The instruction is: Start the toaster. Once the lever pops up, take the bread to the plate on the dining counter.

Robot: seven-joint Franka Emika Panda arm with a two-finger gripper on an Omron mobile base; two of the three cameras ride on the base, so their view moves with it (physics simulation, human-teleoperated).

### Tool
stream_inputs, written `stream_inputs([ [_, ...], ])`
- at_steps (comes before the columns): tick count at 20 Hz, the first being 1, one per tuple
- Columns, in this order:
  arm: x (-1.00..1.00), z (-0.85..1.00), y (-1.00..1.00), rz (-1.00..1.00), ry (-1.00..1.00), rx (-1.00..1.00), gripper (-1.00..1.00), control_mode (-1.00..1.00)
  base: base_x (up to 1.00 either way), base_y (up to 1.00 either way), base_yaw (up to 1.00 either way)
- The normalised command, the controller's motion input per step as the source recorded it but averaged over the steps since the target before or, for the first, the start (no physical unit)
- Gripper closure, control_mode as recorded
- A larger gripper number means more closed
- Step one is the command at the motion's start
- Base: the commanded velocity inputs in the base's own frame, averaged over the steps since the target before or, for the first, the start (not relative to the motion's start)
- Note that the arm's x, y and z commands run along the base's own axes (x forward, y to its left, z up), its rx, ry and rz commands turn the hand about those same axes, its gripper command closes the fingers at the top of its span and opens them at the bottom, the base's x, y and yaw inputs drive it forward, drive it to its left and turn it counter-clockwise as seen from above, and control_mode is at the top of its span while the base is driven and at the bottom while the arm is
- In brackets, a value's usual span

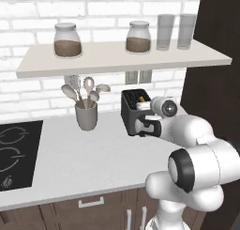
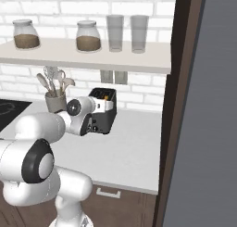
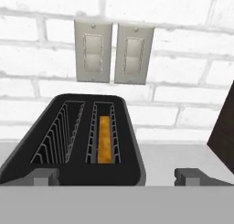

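The dark grey toaster (image 1: 132,107) (image 2: 105,111) (image 3: 73,166) stands on the white worktop by the brick wall. The bread (image 3: 104,139) sits deep in its right slot, only the golden crust edge showing, and the left slot is empty. My gripper (image 3: 117,176) (image 1: 149,126) (image 2: 91,124) hovers at the toaster's near end, open, its fingertips (image 3: 44,176) set wide to either side with nothing between them. My hand hides the lever. The plate and the dining counter are out of view.
A grey utensil cup (image 1: 86,115) (image 2: 55,101) stands left of the toaster. A black hob (image 1: 14,154) lies at far left. The shelf (image 1: 122,57) above carries jars and glasses. Two wall switches (image 3: 113,51) sit behind the toaster, and a dark tall panel (image 2: 178,105) is at right.
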Motion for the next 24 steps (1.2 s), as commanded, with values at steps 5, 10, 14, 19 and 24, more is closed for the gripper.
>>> stream_inputs([
  [5,0.0,0.0,0.0,0.01,0.08,0.0,-1.0,-1.0,0.0,0.0,0.0],
  [10,0.04,0.0,0.11,0.01,0.03,-0.01,-1.0,-1.0,0.0,0.0,0.0],
  [14,0.04,0.0,0.07,0.03,0.05,0.0,-1.0,-1.0,0.0,0.0,0.0],
  [19,0.0,-0.07,0.0,0.05,0.01,0.0,-1.0,-1.0,0.0,0.0,0.0],
  [24,0.03,-0.1,-0.02,0.08,0.0,0.0,-1.0,-1.0,0.0,0.0,0.0],
])
